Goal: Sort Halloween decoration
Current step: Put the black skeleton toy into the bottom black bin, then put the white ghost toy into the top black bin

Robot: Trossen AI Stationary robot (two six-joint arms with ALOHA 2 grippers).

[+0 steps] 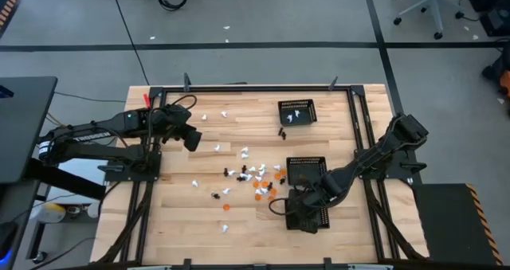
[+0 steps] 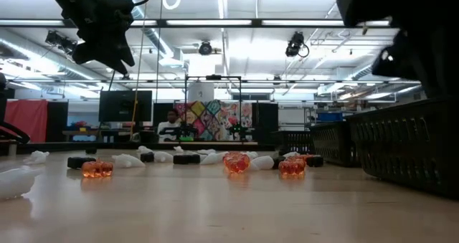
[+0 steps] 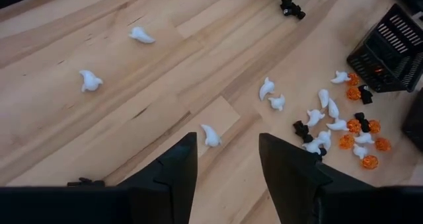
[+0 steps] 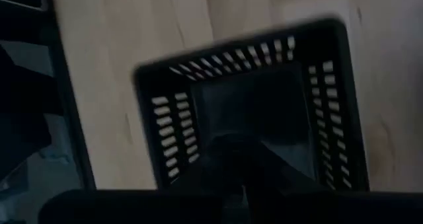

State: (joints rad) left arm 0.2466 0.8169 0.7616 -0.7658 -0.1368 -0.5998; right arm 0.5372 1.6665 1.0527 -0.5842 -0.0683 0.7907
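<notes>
At bench 5 o'clock: right gripper jaws clenched over black tray, contents unseen; left gripper jaws released above white figure. Risk: descent scatters neighbouring figures.

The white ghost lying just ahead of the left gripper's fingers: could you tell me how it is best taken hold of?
Grip the ghost across its narrow body, coming straight down from above with the open left gripper. It lies flat on the bare table, elongated and slanted, with nothing touching it, so the fingers likely fit either side.
</notes>
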